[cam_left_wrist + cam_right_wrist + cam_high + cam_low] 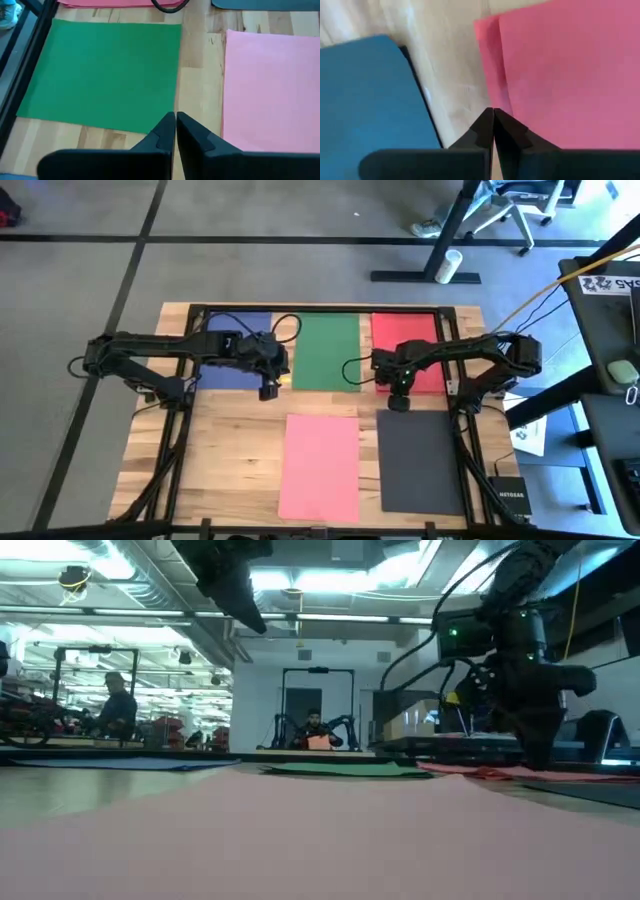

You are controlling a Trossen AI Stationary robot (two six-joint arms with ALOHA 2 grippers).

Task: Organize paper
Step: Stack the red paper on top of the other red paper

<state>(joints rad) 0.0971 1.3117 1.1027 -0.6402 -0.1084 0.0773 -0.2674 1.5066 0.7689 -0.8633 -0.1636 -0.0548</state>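
Left gripper (pixel 175 120): fingers pressed together, empty; flat green paper sheet (pixel 102 75) just beyond. Right gripper (pixel 493 116): fingers together, tips at red paper sheet's (pixel 570 75) edge.

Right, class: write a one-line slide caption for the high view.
Five coloured sheets on a wooden table, with the left gripper and right gripper hovering mid-table.
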